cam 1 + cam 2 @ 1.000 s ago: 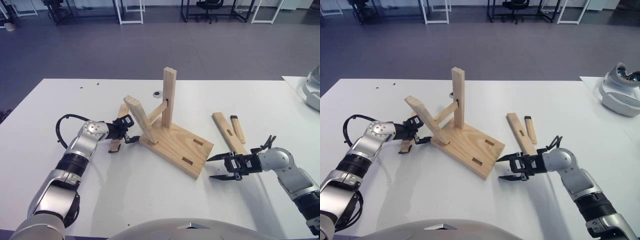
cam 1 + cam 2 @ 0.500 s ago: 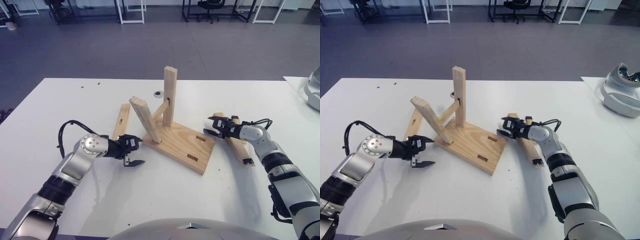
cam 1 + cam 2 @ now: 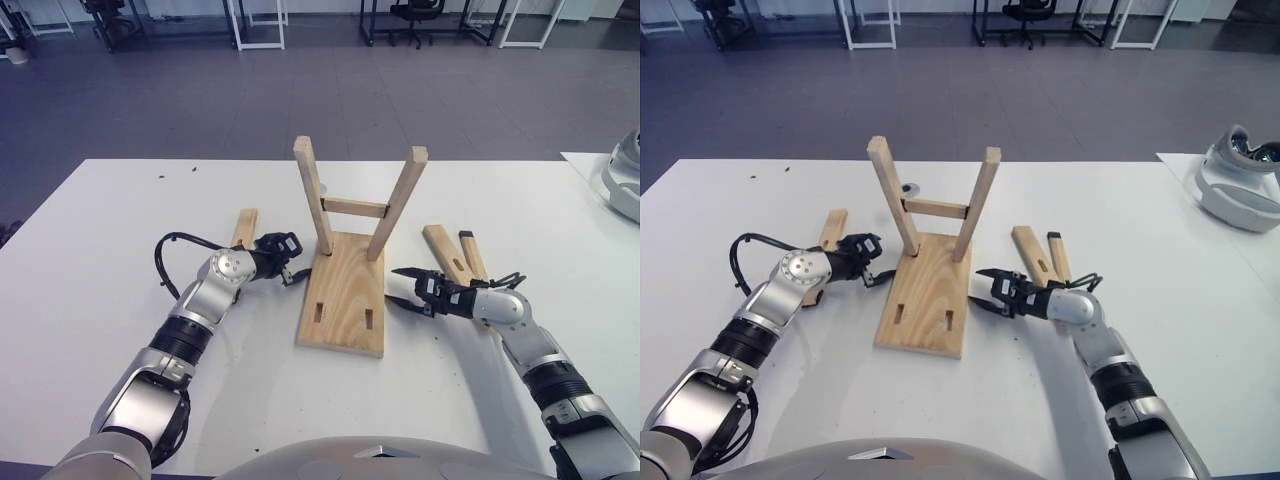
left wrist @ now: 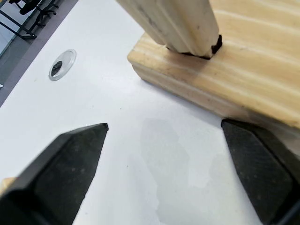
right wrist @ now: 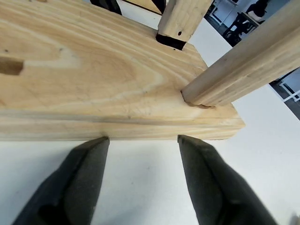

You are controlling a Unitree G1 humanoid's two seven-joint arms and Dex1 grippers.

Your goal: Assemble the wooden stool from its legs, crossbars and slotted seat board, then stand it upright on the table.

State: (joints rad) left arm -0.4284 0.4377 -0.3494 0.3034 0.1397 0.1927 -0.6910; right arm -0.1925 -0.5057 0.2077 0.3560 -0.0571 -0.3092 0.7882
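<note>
**Ana:** Room along the near edge of the tabletop (image 3: 270,400)?

**Ben:** Plenty. It is bare white from that edge up to the short near end of the seat board (image 3: 345,295). The board lies flat, about midway between the left and right edges. Two open slots (image 3: 318,312) sit in that near end.

**Ana:** And beside the board?

**Ben:** On the right side, the right fingers (image 5: 82,180) are parted a moderate way and hold nothing. Their tips are right at the board's long right edge; I cannot tell whether they touch it. On the left side, the left fingers (image 4: 65,173) are spread wide and also hold nothing. Bare tabletop lies between them, and the board's far-left corner is just ahead.

**Ana:** What stands at the far end?

**Ben:** Two legs are seated in the board, the left leg (image 3: 312,195) and the right leg (image 3: 398,200). Their tops are farther apart than their feet, and a crossbar (image 3: 355,208) joins them partway up.

**Ana:** Loose parts?

**Ben:** A spare leg (image 3: 243,228) lies flat left of the board, beyond the left arm, with wide bare tabletop out to the left edge. Toward the right edge, a slotted leg (image 3: 443,250) and a short bar (image 3: 472,255) lie flat just beside each other. Their near ends are hidden behind the right arm.

**Ana:** Farther back?

**Ben:** A round grommet (image 3: 910,188) is set in the tabletop behind the left leg, toward the far edge. A white headset (image 3: 1238,180) rests on a separate white surface past the right edge.
</note>
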